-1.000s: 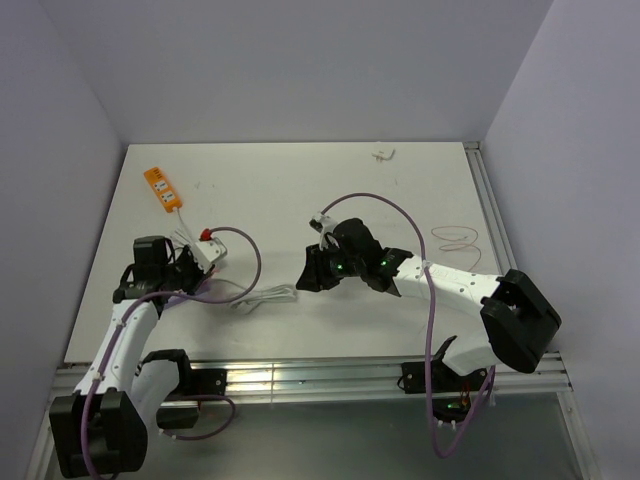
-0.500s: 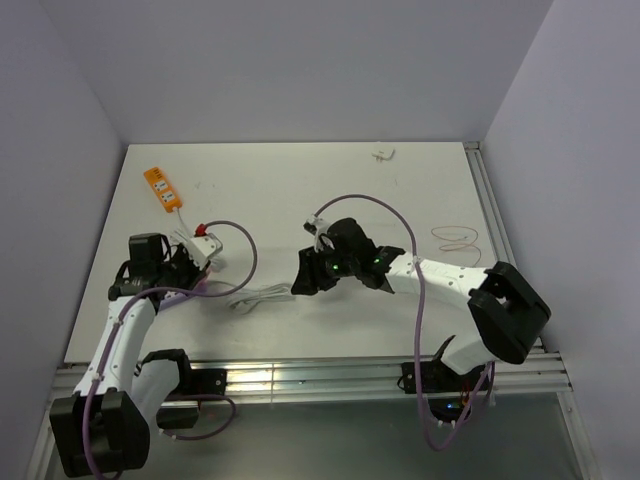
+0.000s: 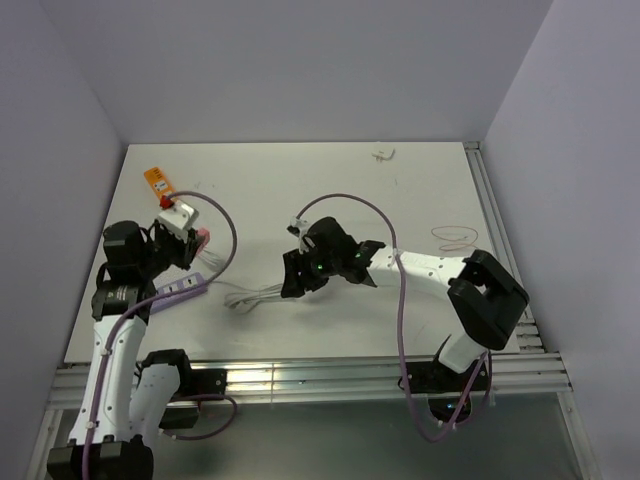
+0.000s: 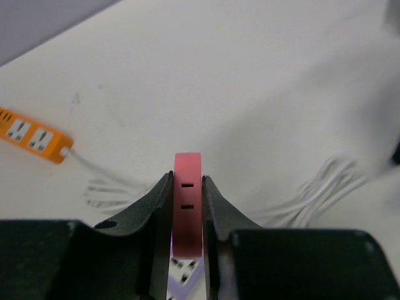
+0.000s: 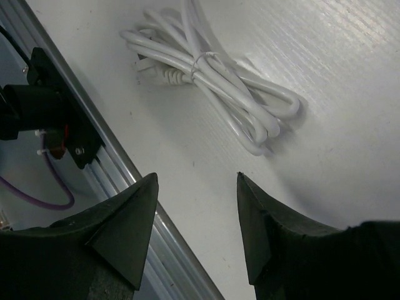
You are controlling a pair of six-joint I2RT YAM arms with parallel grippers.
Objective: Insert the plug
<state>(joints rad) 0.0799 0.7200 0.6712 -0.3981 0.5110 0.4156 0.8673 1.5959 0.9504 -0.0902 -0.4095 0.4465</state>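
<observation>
Pinching the plug (image 4: 187, 212) edge-on, the left gripper (image 4: 187, 182) is clamping it tight between both fingers, above the table (image 4: 250, 75) on the left side. A lilac strip (image 4: 185, 274) is showing well below the plug with its sockets facing up; the two are not touching. An orange strip (image 4: 32, 134) is lying well apart, farther back. The right gripper (image 5: 197, 180) is hanging with its fingers spread apart and gripping nothing, tilted over the table near a white cord bundle (image 5: 212, 81), close to the rail (image 5: 125, 169) at the near edge.
</observation>
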